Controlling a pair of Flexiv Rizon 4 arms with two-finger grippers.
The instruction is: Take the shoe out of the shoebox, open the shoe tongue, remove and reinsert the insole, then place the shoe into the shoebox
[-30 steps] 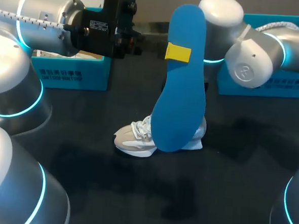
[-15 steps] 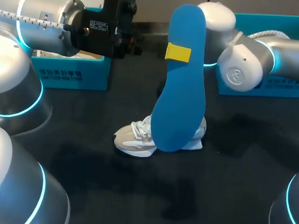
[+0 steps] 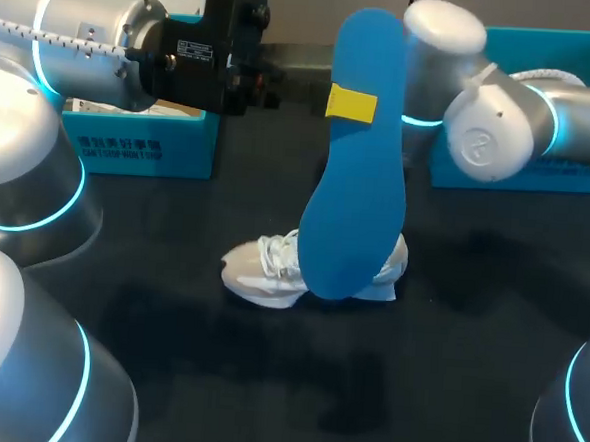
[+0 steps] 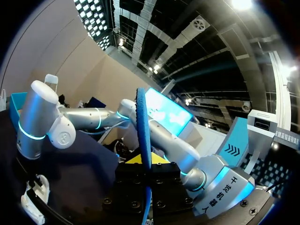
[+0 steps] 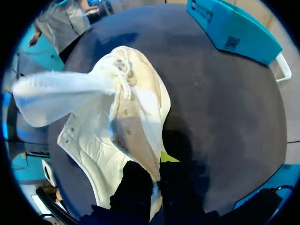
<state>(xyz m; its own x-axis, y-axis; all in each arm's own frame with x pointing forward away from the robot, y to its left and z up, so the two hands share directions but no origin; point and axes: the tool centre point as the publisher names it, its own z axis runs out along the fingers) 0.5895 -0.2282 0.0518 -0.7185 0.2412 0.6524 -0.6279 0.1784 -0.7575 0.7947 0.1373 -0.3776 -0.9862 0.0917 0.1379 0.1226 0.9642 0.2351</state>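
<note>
A blue insole (image 3: 357, 165) stands upright in the air above the table, toe end down. My left gripper (image 3: 351, 104) is shut on it about a third of the way from its upper end. In the left wrist view the insole (image 4: 144, 122) rises edge-on from between the fingers of that gripper (image 4: 146, 161). Behind the insole a white shoe (image 3: 267, 274) lies on the dark table. In the right wrist view my right gripper (image 5: 152, 180) is shut on the rim of the shoe (image 5: 122, 117) at its opening, and the tongue (image 5: 51, 101) is pulled out. The insole hides this gripper from the head camera.
One teal shoebox (image 3: 140, 141) stands at the back left under my left arm. A second teal box (image 3: 519, 165) stands at the back right behind my right arm (image 3: 491, 123), and shows at the lower right edge of the right wrist view. Dark tabletop (image 3: 365, 386) lies in front.
My right gripper has shut on the shoe's rim, and the shoe has shifted slightly to the left. The right arm's elbow moved a little. The left arm and the insole stayed still.
</note>
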